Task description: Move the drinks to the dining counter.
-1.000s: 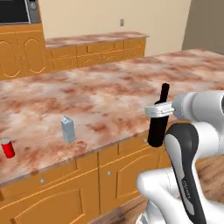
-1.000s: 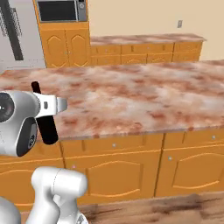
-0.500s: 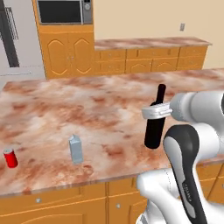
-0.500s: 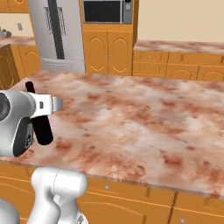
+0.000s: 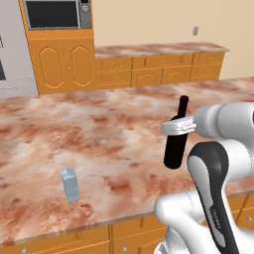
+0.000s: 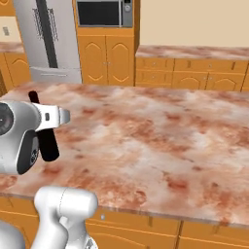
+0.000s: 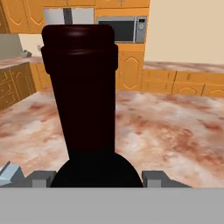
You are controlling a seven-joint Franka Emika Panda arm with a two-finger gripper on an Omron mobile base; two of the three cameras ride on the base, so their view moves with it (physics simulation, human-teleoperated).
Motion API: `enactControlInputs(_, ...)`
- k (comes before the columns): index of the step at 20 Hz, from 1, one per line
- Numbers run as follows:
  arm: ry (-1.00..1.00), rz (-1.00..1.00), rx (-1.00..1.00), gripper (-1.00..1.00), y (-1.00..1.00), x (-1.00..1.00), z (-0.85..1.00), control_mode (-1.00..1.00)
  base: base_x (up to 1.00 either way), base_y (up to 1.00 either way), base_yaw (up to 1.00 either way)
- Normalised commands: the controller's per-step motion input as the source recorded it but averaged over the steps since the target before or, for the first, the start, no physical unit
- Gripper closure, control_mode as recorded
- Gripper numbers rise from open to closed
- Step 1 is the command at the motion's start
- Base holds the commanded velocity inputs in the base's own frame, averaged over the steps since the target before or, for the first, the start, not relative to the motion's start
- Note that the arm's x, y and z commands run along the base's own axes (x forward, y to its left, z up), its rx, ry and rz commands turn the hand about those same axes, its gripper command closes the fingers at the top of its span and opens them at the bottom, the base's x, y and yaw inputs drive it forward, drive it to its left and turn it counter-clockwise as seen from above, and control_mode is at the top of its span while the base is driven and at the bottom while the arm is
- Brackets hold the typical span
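You are holding the black bottle (image 5: pixel 175 145) in your gripper (image 5: pixel 177 125), with the jaws squeezing it on both sides just where the fat part meets the thin neck. The bottle is standing almost straight up and is hanging over the near edge of the dining counter (image 5: pixel 99 129), at about four o'clock on the slab in the left base view. I cannot tell if its bottom is touching the marble or floating just above it. One grey-blue carton (image 5: pixel 70 185) is already standing on the counter, near the front edge at about seven o'clock. So I think you are doing the putting-down step for this drink. Next, I think you need to lower the bottle gently until it sits flat, keep it straight, then let go slowly so it is not tipping over.
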Motion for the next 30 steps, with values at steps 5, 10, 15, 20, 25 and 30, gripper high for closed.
enactControlInputs(5, 0.0, 0.0, 0.0, 1.0, 0.0, 0.0, 0.0, 1.0, 1.0, 0.09, -0.52)
enactControlInputs(10, 0.0, -0.02, 0.0, 1.0, -0.02, 0.42, -0.07, -1.0, 0.0, 0.0, 0.0)
enactControlInputs(15, 0.0, 0.39, 0.0, 1.0, -0.19, 0.24, -0.16, -1.0, 0.0, 0.0, 0.0)
enactControlInputs(20, 0.09, 0.56, 0.0, 1.0, -0.24, 0.22, -0.16, -1.0, 0.0, 0.0, 0.0)
enactControlInputs(25, 0.0, 0.37, 0.09, 1.0, -0.12, 0.22, -0.07, -1.0, 0.0, 0.0, 0.0)
enactControlInputs(30, 0.05, 0.13, 0.02, 1.0, 0.0, 0.35, -0.13, -1.0, 0.0, 0.0, 0.0)
